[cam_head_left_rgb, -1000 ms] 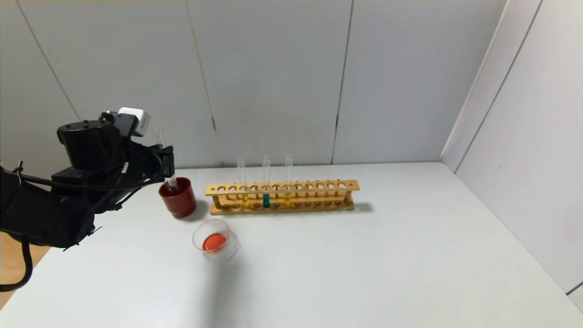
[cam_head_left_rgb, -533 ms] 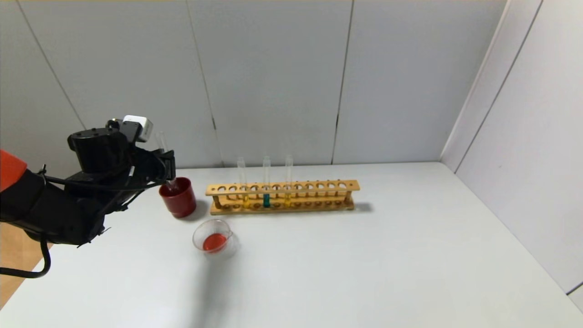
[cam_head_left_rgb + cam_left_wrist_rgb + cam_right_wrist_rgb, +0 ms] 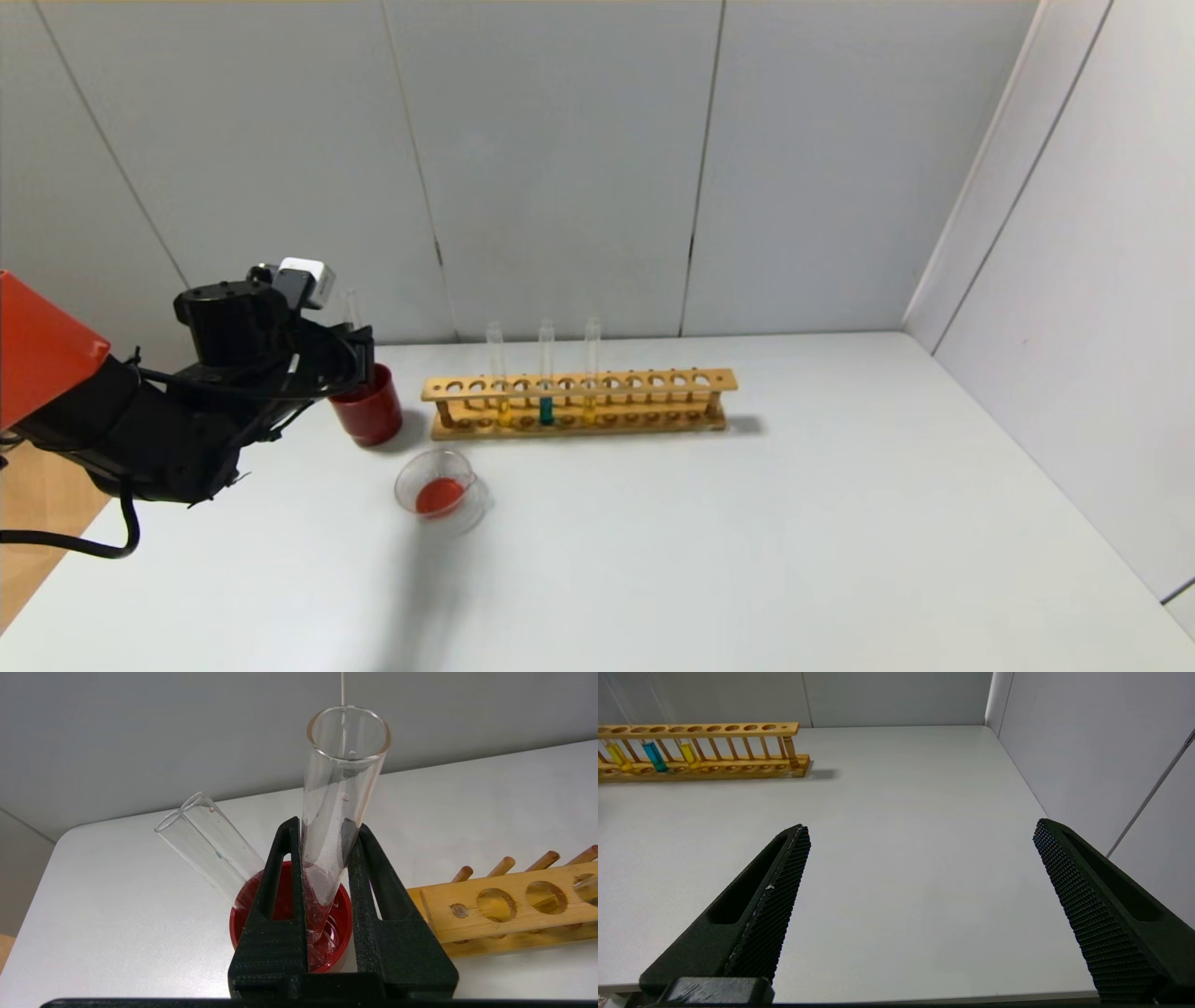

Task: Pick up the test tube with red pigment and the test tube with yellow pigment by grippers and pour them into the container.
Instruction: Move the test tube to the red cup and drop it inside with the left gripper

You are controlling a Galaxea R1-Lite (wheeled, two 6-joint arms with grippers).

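The left gripper (image 3: 322,835) is clamped on an emptied test tube (image 3: 338,793), whose rounded bottom dips below the jaws into the dark red cup (image 3: 289,926), beside two more empty tubes (image 3: 205,835) leaning there. The glass container (image 3: 441,491), holding red liquid, stands near that cup, apart from the jaws. The right gripper (image 3: 920,858), jaws spread wide and empty, hovers over bare table (image 3: 901,826), the wooden rack (image 3: 705,746) with the yellow-pigment tube (image 3: 689,755) well beyond its fingertips.

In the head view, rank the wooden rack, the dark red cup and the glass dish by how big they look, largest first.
1. Wooden rack, far the widest.
2. Glass dish and dark red cup: look alike; the dish is nearer the camera and the left claw hides part of the cup, so no ranking.
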